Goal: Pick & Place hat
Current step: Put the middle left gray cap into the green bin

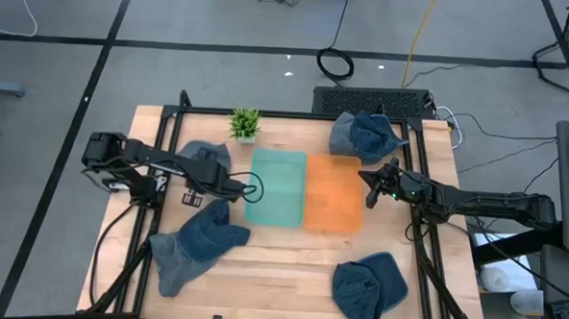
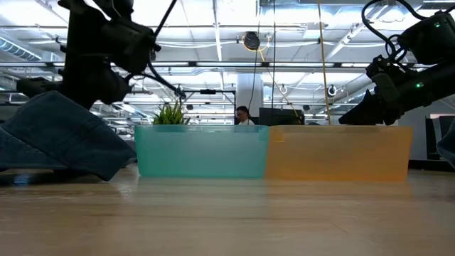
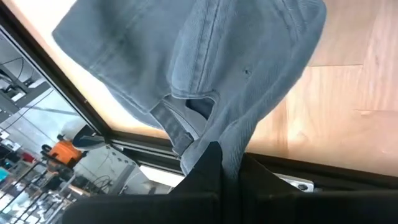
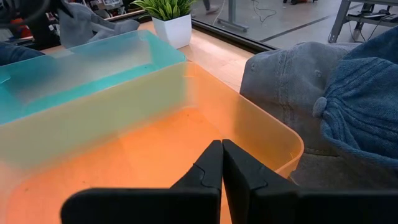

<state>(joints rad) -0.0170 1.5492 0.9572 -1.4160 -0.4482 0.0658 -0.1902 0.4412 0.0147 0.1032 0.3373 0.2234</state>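
Observation:
A grey-blue denim hat (image 1: 199, 242) lies on the table's left side, near the teal bin (image 1: 276, 188). My left gripper (image 1: 217, 197) stands above the hat and is shut on it. In the low view another hat (image 2: 64, 135) slopes down in front of the left arm to the tabletop. My right gripper (image 1: 365, 187) is shut on nothing. It hangs over the right rim of the orange bin (image 1: 334, 192), and the right wrist view shows its closed fingers (image 4: 211, 162) above the bin's floor. My left gripper pinches the hat's rear edge (image 3: 208, 124) between its two fingers, right beside the adjuster strap and its opening. The fingers come from above, slanting down. The cloth hangs slack below them, and the hat's lower part (image 1: 179, 261) lies on the table.
Three more denim hats lie about: one in front of the left arm (image 1: 208, 154), one at the far right (image 1: 365, 136), one at the near right (image 1: 370, 288). A small potted plant (image 1: 245, 124) stands behind the teal bin. Bare wood shows between the bins and the table's near edge.

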